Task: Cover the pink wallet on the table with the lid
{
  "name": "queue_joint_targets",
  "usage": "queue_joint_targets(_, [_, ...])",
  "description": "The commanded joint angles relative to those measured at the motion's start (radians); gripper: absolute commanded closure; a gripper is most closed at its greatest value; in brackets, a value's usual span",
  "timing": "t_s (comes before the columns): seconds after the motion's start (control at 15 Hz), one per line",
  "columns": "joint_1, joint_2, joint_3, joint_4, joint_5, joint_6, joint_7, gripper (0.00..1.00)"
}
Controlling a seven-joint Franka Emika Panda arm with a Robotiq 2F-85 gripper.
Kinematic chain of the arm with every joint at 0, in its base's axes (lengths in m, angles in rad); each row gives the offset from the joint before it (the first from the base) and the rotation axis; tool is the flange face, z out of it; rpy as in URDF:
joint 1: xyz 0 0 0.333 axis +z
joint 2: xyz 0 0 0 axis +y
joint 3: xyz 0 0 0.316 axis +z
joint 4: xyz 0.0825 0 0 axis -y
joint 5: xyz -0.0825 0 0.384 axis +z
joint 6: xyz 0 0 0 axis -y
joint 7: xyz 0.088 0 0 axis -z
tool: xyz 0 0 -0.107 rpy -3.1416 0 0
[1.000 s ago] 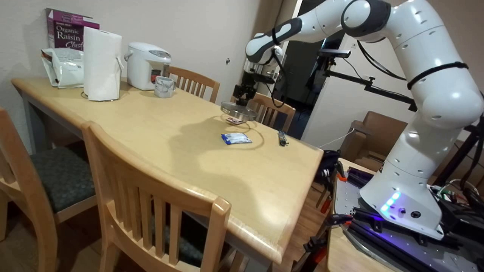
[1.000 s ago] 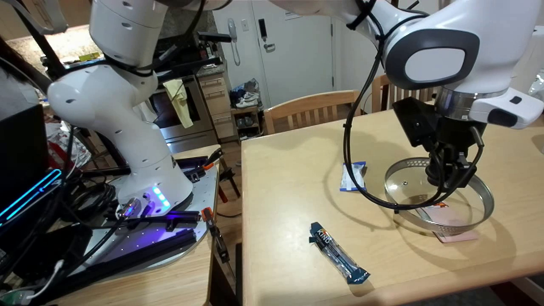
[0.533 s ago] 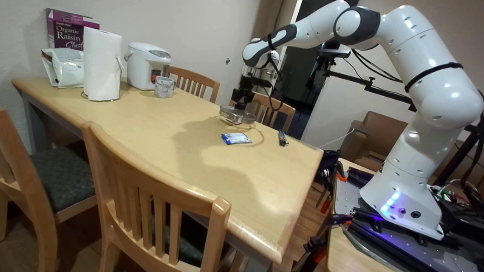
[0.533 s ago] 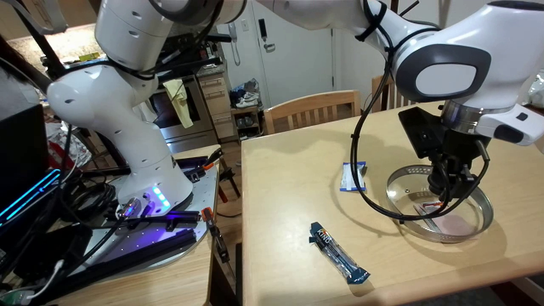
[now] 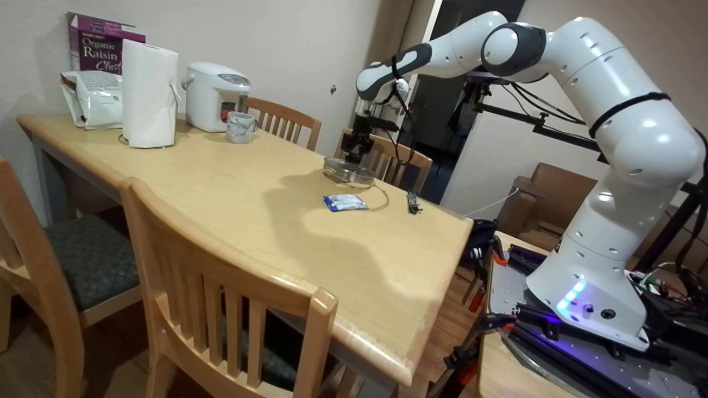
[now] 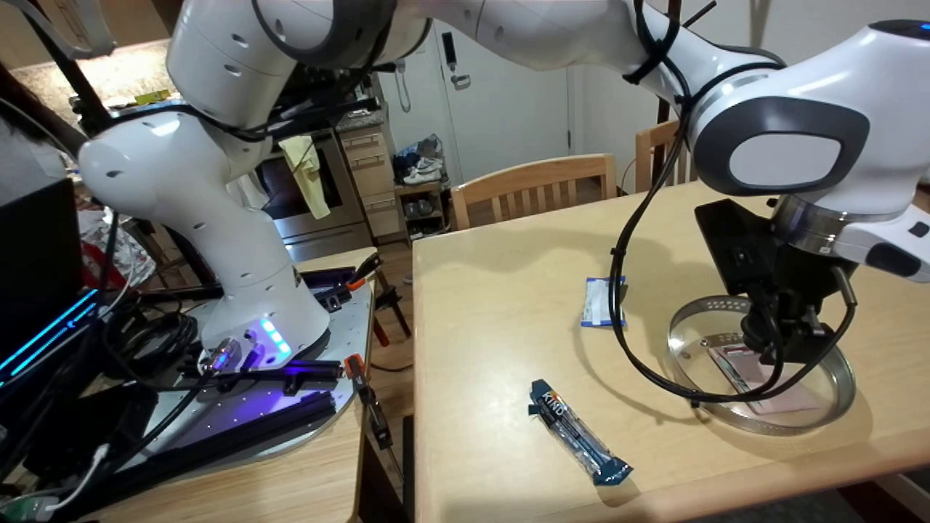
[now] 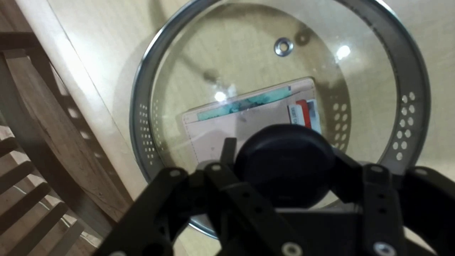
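The pink wallet (image 7: 220, 138) lies flat on the table, with cards in its slots. It shows through the lid's glass in the wrist view and in an exterior view (image 6: 788, 398). The round glass lid (image 7: 408, 81) has a perforated metal rim and shows in both exterior views (image 5: 348, 173) (image 6: 770, 424). It is level over the wallet, very low; I cannot tell whether its rim touches the table. My gripper (image 7: 287, 163) is shut on the lid's dark knob (image 7: 284, 177). The gripper and knob hide the wallet's near part in the wrist view.
A blue-and-white packet (image 5: 345, 203) (image 6: 597, 301) and a dark wrapped bar (image 6: 577, 436) lie on the table beside the lid. A mug (image 5: 240, 128), a water heater (image 5: 210, 94) and a paper towel roll (image 5: 149, 94) stand at the far end. Chairs (image 5: 221, 276) line the table.
My gripper has lowered with the lid toward the table. The wallet stuck out past the rim in an exterior view; now it shows within the rim. Packet and bar have not moved.
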Motion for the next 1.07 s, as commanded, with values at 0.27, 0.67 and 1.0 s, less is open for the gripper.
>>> queue_joint_targets(0.27, [-0.012,0.036,0.021,0.075,0.021,-0.055,-0.037,0.13])
queue_joint_targets(0.67, [0.001,0.006,0.034,0.036,0.013,-0.024,-0.061,0.00])
queue_joint_targets(1.0, [0.027,-0.048,0.028,-0.023,0.001,0.009,-0.073,0.00])
